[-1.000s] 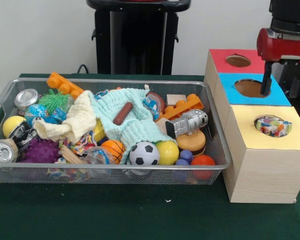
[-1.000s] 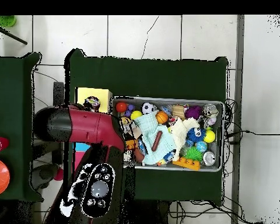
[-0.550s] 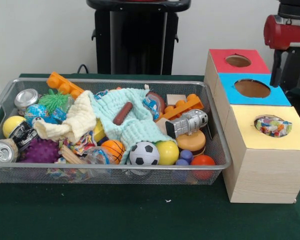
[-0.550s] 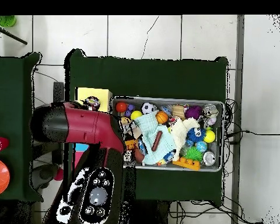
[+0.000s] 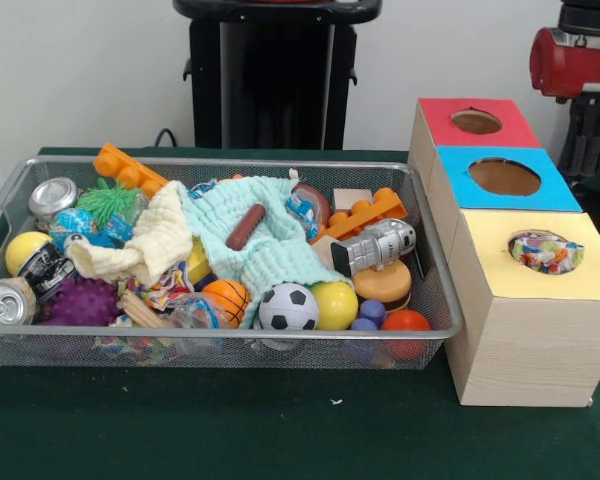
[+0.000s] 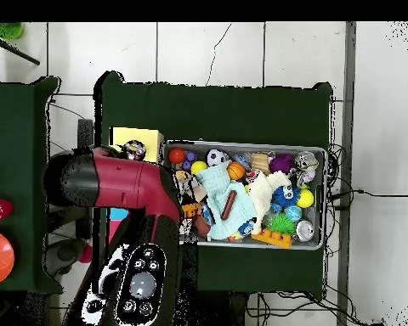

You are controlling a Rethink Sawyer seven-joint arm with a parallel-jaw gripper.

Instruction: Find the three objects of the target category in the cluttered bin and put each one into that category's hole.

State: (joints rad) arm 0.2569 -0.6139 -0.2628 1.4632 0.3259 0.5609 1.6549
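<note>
A wire mesh bin (image 5: 435, 290) is piled with toys: a soccer ball (image 5: 288, 307), a yellow ball (image 5: 335, 304), a small basketball (image 5: 226, 296), a purple spiky ball (image 5: 81, 302), drink cans (image 5: 52, 196), a brown sausage (image 5: 246, 227), orange bricks (image 5: 372, 212) and a silver robot toy (image 5: 375, 246). To the bin's right stands a wooden box with a red hole (image 5: 477, 121), a blue hole (image 5: 504, 176) and a yellow hole (image 5: 545, 251); something multicoloured shows inside the yellow hole. My gripper (image 5: 585, 140) hangs at the right edge, behind the box and clear of the holes, with nothing seen in it.
A light green cloth (image 5: 270, 245) and a cream cloth (image 5: 145, 240) cover part of the pile. In the overhead view the red arm (image 6: 122, 182) hides most of the box (image 6: 135, 136) beside the bin (image 6: 322, 153). Green table covering surrounds both.
The gripper has risen from over the blue hole and shifted right towards the picture's edge. Nothing in the bin has moved.
</note>
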